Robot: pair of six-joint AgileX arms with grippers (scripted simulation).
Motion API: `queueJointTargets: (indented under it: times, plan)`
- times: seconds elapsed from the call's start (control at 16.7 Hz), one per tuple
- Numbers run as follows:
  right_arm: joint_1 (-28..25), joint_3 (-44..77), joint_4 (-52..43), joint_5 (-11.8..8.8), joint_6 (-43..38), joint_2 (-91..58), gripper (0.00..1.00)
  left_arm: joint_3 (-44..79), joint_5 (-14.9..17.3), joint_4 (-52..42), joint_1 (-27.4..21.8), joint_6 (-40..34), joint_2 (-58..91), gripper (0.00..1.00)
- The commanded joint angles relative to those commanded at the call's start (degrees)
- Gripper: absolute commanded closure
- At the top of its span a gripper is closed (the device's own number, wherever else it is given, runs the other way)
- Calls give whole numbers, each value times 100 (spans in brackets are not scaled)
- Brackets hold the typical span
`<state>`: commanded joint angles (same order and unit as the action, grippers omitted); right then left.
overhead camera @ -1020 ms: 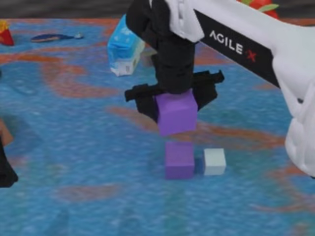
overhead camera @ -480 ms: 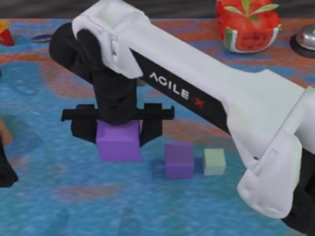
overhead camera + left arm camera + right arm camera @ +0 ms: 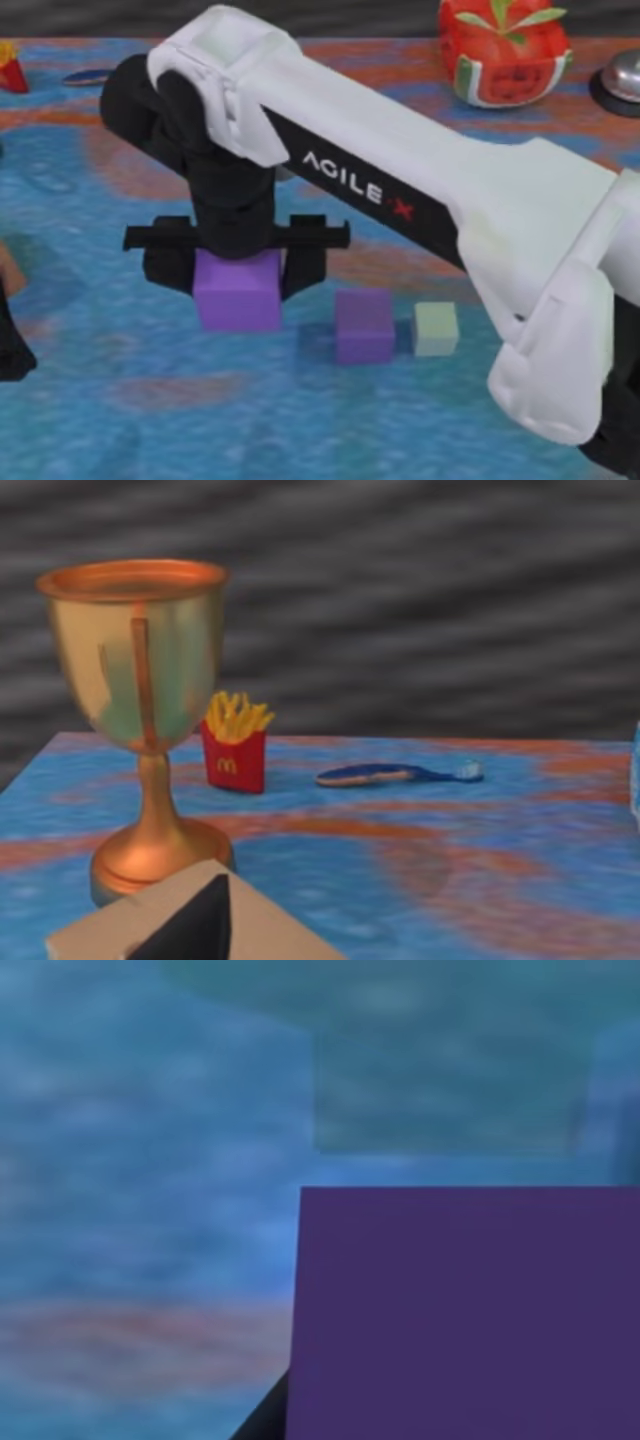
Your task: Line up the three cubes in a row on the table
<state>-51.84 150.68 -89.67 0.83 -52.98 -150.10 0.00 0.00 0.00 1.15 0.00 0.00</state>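
- The large purple cube [image 3: 238, 290] is pinched between the two black fingers of the right gripper [image 3: 236, 262], one finger pressed to each side of it, left of the table's middle.
- The cube is held above the table.
- The smaller purple cube [image 3: 364, 324] is seen on the table to the right of the held cube, near it but apart.
- The pale grey-white cube [image 3: 436, 328] is set just right of the smaller purple one, with a narrow gap between them.
- In the right wrist view, the large purple cube [image 3: 465, 1310] fills much of the picture above the blue cover.
- The left gripper [image 3: 12, 345] is parked at the table's left edge; its finger state cannot be told.
- A gold goblet [image 3: 140, 710], a carton of fries [image 3: 236, 742] and a toothbrush [image 3: 398, 774] are shown in the left wrist view.
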Motion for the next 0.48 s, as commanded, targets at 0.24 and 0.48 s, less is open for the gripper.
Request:
queueJointTargets:
  times: [0.24,0.48]
  plan:
    - [-8,-1200,881,-3,-12,198,100,0,0,0,0,0,0,0]
    - [-34,-2006,1574,-1,-22,329,100,0,0,0,0,0,0,0]
